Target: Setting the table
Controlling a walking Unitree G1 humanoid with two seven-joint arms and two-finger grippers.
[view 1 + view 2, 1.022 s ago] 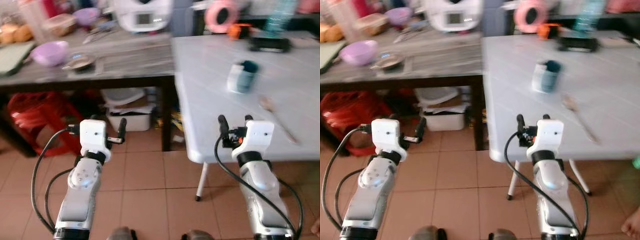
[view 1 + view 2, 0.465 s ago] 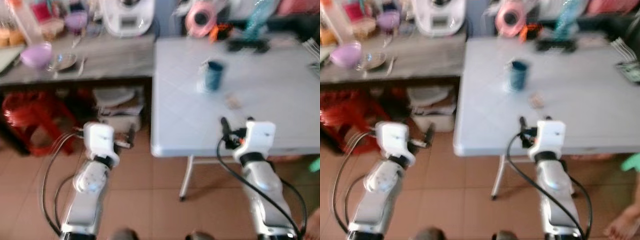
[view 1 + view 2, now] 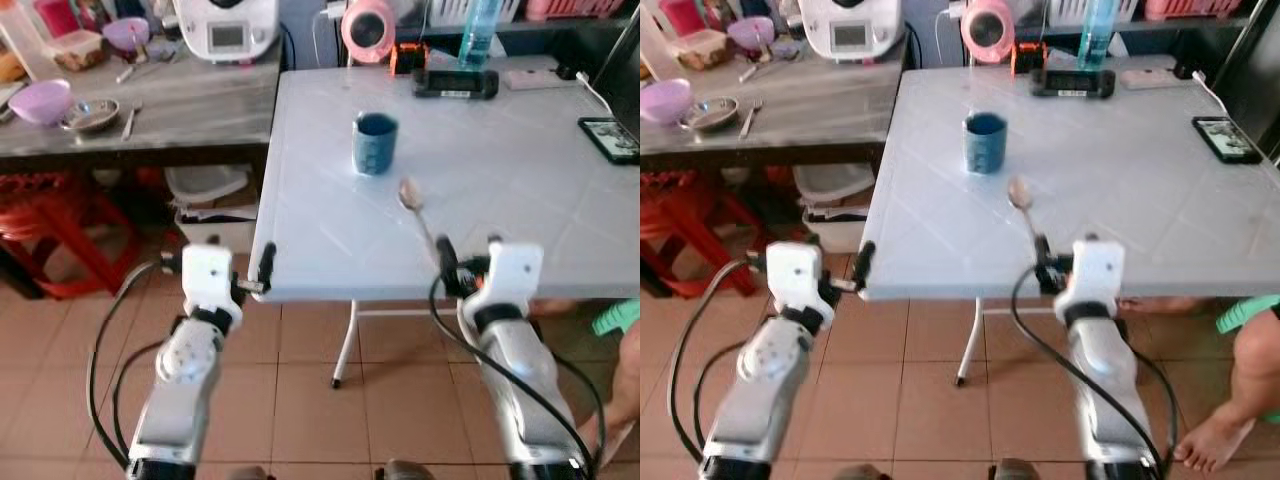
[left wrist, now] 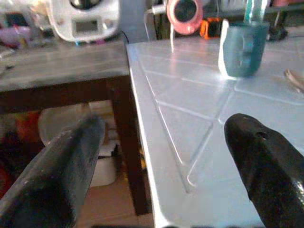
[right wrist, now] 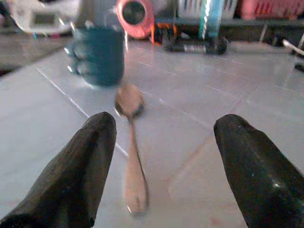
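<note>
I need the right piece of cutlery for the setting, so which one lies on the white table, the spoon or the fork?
The spoon: it lies on the white table beside the blue mug. The fork lies on the wooden table.

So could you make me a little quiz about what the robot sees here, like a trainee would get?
1. True or false: the spoon lies on the white table, nearer the robot than the blue mug.
2. Which hand is lined up with the spoon? A) left hand B) right hand
3. Fill in: both hands are open and hold ____.

Key: 1 true; 2 B; 3 nothing.
</note>
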